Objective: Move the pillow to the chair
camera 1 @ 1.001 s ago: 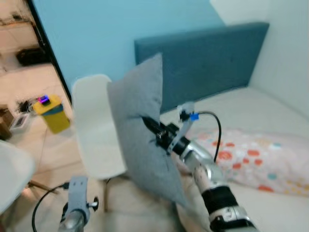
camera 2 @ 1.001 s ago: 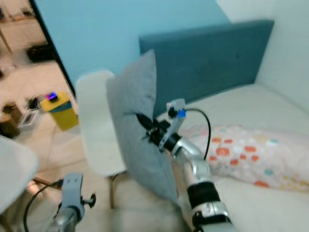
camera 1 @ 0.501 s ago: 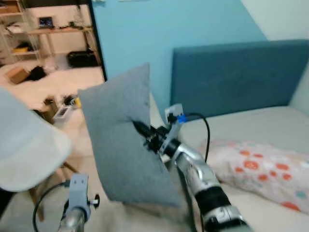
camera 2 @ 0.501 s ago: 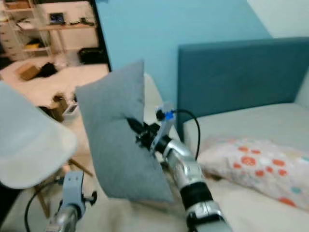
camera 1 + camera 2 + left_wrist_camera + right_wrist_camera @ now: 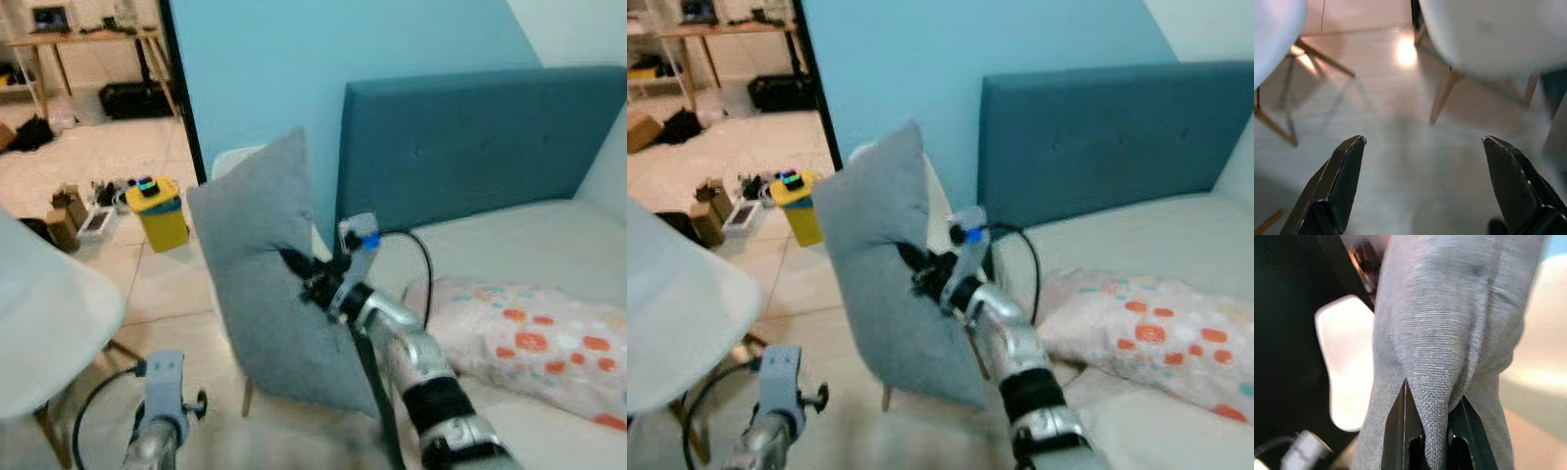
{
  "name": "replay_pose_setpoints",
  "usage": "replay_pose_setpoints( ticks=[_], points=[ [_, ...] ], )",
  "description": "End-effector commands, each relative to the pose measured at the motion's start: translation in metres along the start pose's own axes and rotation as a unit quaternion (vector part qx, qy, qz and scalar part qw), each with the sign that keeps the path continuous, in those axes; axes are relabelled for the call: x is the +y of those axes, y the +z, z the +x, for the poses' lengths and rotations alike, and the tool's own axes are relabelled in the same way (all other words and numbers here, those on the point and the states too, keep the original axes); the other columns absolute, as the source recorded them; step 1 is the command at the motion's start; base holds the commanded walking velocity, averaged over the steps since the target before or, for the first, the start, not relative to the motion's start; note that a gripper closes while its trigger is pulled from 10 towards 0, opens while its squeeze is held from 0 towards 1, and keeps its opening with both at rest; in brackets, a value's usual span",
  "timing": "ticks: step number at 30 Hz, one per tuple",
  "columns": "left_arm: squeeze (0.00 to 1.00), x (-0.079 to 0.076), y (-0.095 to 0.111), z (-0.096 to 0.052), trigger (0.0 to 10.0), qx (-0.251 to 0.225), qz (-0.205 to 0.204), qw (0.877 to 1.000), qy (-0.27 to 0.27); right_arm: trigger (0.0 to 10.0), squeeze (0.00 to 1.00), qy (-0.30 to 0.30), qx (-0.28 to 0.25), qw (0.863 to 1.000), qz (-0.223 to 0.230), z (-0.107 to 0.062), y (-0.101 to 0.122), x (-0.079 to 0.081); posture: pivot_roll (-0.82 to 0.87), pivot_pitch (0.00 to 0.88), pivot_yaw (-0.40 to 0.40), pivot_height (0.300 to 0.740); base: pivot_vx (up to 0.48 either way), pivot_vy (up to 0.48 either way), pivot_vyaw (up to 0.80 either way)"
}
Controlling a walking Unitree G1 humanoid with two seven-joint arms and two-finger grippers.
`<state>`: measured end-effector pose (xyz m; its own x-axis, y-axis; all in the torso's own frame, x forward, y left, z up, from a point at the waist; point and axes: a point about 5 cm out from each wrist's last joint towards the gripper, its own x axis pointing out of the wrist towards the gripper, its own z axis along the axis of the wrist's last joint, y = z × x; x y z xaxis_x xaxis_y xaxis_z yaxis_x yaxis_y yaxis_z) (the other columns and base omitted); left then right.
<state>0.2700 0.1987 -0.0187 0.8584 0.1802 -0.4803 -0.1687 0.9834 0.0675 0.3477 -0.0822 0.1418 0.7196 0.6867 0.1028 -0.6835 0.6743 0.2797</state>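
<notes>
My right gripper (image 5: 297, 264) is shut on a pinch of the grey pillow (image 5: 265, 294) and holds it upright in the air, in front of me. In the right wrist view the two black fingers (image 5: 1403, 423) squeeze a fold of the grey fabric (image 5: 1449, 328). Just behind the pillow stands a white chair (image 5: 231, 159) beside the bed; its backrest top and a wooden leg (image 5: 245, 397) peek out. My left gripper (image 5: 1422, 183) hangs low and open over the floor, with nothing between its fingers.
A blue headboard (image 5: 470, 137) and bed (image 5: 509, 245) lie to the right, with a floral pillow (image 5: 529, 338) on the mattress. A second white chair (image 5: 39, 333) is close on my left. A yellow bin (image 5: 157, 208) and clutter stand by the doorway.
The whole view has swung, so the camera moved. My right gripper keeps its hold on the grey pillow, which now hangs right in front of the white chair by the headboard.
</notes>
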Motion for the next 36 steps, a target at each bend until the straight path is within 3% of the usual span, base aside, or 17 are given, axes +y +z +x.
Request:
replay_pose_setpoints(
  ticks=[1,7,14,19,22,32,36],
  points=[
    [0.0,0.011,-0.012,-0.004,10.0,0.018,0.01,1.0,0.011,10.0,0.0,0.033,-0.029,0.999,-0.008,0.016,0.013,0.017,-0.22,0.006,0.004,0.74,0.48,0.0,0.0],
    [0.0,0.01,-0.011,-0.004,10.0,0.017,0.014,1.0,0.009,10.0,0.0,0.021,-0.024,0.999,-0.01,0.017,0.012,0.015,-0.22,0.002,0.005,0.74,0.48,0.0,0.0],
    [0.0,0.007,-0.008,-0.003,10.0,0.01,0.021,1.0,0.001,10.0,0.0,-0.004,-0.015,1.0,0.007,0.015,0.01,0.007,-0.22,0.013,0.008,0.74,0.48,0.0,-0.73],
    [0.0,0.005,-0.007,-0.002,10.0,0.008,0.023,1.0,0.002,10.0,0.0,0.003,-0.009,1.0,0.026,0.014,0.005,0.01,-0.22,0.013,0.008,0.74,0.0,0.0,-0.26],
    [0.0,0.004,-0.004,-0.002,10.0,0.002,0.025,1.0,0.002,10.0,0.0,0.004,0.029,0.999,0.038,0.016,-0.005,0.013,-0.22,0.021,0.008,0.73,0.0,0.0,0.0],
    [0.0,0.002,0.013,0.003,10.0,-0.035,0.032,0.999,-0.003,10.0,0.0,-0.055,0.027,0.993,0.097,0.012,-0.007,-0.004,-0.22,0.027,0.008,0.69,0.0,0.0,0.0],
    [0.0,0.002,0.026,0.006,10.0,-0.06,0.037,0.998,-0.005,10.0,0.0,-0.049,0.04,0.994,0.089,0.011,-0.011,-0.003,-0.22,0.029,0.01,0.675,0.0,0.0,0.0]
  ],
)
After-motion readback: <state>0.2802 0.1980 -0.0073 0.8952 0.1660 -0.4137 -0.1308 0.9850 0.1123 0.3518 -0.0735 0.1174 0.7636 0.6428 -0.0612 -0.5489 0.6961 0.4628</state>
